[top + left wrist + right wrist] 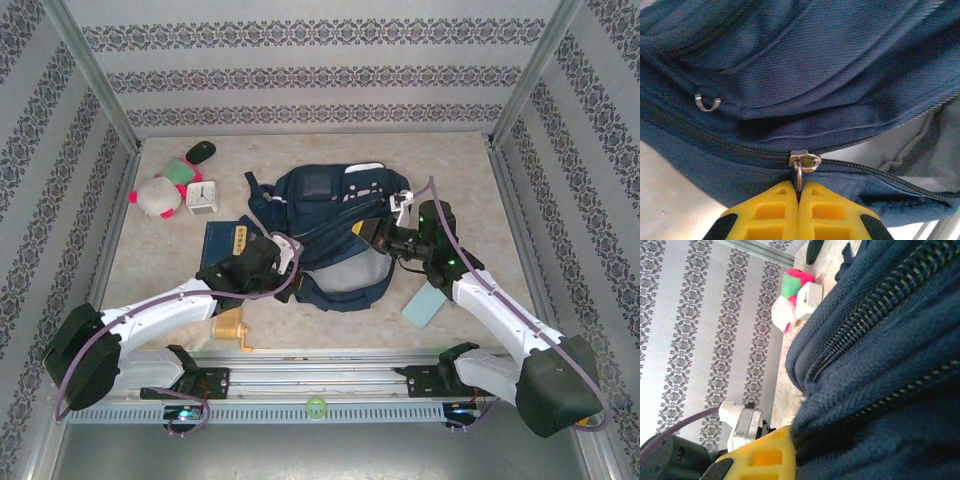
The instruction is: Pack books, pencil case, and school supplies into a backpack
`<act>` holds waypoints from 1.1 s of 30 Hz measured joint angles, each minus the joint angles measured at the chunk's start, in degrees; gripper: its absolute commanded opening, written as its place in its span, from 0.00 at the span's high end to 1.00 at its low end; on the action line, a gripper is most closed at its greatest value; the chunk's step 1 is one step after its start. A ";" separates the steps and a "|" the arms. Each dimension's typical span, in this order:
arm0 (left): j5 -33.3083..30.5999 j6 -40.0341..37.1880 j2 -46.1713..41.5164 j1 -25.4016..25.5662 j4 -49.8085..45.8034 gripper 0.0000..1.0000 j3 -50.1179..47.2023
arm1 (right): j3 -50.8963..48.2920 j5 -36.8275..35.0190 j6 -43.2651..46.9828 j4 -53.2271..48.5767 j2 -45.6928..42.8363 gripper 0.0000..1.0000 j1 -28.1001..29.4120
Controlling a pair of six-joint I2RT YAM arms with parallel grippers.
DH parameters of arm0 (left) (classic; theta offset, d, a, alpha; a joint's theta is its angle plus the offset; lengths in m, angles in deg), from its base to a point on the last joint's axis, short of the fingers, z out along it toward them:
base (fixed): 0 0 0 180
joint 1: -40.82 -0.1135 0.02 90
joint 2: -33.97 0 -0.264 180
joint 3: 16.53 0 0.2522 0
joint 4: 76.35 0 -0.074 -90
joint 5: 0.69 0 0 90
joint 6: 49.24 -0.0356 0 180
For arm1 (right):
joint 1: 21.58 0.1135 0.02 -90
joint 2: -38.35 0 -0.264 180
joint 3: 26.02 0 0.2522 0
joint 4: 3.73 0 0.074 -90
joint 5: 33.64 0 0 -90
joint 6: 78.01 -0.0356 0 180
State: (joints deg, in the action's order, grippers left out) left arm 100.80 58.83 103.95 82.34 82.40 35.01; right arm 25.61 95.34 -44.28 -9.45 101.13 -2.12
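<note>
Unzipping step. Left claw (800, 192) pinched shut on the zip pull (801, 169) of the backpack (322, 205), centre of the worktop (510, 240); right claw (378, 234) clamped its fabric. Next move needed a steady pull along the zip.

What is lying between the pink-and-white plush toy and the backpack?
A white square clock, beside the plush toy and apart from the backpack; top view.

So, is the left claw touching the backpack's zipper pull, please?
Touching: in the left wrist view, the left claw is shut on the metal zipper pull of the backpack.
</note>
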 measured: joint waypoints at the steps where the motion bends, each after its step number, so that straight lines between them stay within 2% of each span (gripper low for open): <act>1: 0.02 -0.11 -0.28 -0.42 -0.24 1.00 -0.13 | 0.11 0.61 0.17 -0.15 0.00 1.00 -0.44; 7: -0.04 -2.75 -2.19 -3.69 -1.70 1.00 -0.44 | 0.90 5.35 0.39 -1.11 -0.28 1.00 -3.65; 13: -0.87 -5.46 -1.49 -9.11 -1.95 1.00 -0.48 | 2.95 10.16 0.20 -1.68 -0.79 1.00 -4.00; 19: -1.95 -7.34 5.01 -12.79 -0.48 1.00 0.63 | 5.57 14.60 -0.55 -2.21 -1.05 1.00 -4.74; 24: -2.78 -7.37 10.01 -16.20 4.76 1.00 1.49 | 7.45 17.14 -1.01 -2.67 -0.94 1.00 -5.46; 33: -6.08 -7.28 18.12 -19.02 8.33 1.00 6.99 | 10.75 19.89 -2.51 -2.27 0.39 1.00 -7.06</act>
State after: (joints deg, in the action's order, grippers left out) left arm 94.72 51.55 122.07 63.33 90.73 42.00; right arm 36.36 115.23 -46.79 -11.73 101.53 -9.18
